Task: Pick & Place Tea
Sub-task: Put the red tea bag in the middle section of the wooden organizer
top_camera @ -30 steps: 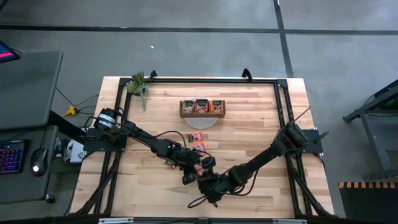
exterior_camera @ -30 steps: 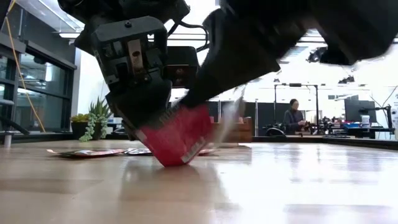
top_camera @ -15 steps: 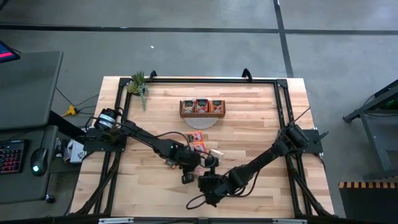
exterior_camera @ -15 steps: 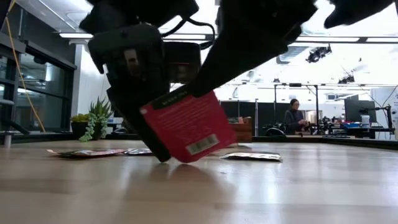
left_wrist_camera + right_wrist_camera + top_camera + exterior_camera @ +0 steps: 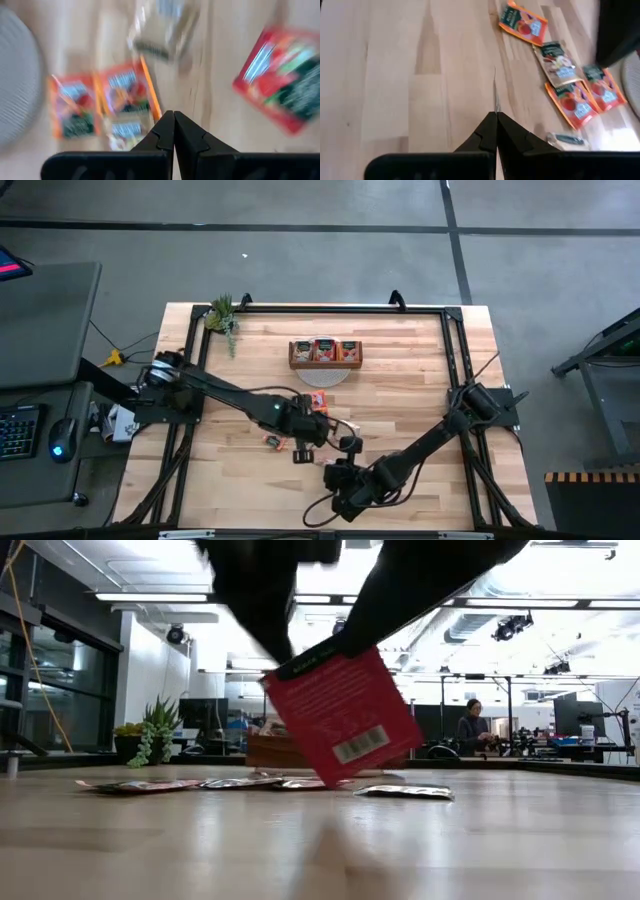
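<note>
Because sachets lie loose, progress: partway.
Pale wooden table (image 5: 420, 380): several flat square tea sachets (image 5: 522, 23) left.
Brown wooden three-compartment tray (image 5: 325, 366): sachets in each compartment.
Right gripper (image 5: 496, 116): clenched on red sachet (image 5: 345, 720), which hangs clear of the table.
Left gripper (image 5: 174, 114): clenched, empty.

Red tea sachet (image 5: 343, 716) held tilted above table, others (image 5: 563, 80) lying flat

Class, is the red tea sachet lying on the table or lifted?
Lifted: the red sachet hangs tilted, clear of the table, held by its top edge.
</note>
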You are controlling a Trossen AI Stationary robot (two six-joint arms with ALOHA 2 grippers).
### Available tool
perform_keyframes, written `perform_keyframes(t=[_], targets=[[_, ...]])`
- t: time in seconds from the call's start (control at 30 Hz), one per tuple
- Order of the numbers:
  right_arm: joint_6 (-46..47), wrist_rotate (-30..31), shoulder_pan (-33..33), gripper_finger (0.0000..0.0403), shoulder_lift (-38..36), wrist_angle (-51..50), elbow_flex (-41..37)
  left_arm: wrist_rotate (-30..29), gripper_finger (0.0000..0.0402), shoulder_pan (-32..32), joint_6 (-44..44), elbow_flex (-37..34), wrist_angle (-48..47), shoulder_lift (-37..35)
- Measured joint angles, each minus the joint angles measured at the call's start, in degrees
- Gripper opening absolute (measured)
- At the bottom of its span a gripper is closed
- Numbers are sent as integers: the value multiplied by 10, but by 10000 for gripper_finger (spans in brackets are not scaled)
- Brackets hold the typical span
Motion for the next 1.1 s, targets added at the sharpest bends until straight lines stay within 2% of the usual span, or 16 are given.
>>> perform_keyframes(t=[0.5, 0.6, 0.73, 0.83, 0.93, 1.1], targets=[[88, 16, 16, 0, -64, -158, 2, -151, 1, -17, -19, -9, -129, -213], [107, 25, 16, 0, -71, -184, 2, -173, 1, -24, -35, -48, -127, -264], [117, 28, 15, 0, -86, -194, -12, -176, 1, -23, -69, -129, -95, -338], [117, 13, 15, 0, -123, -149, -65, -169, 1, -23, -79, -204, -42, -400], [116, 9, 8, 0, -187, -70, -152, -161, 1, -23, -89, -271, 5, -448], [45, -24, -44, 0, -319, 92, -320, -163, 1, -23, -96, -328, 78, -480]])
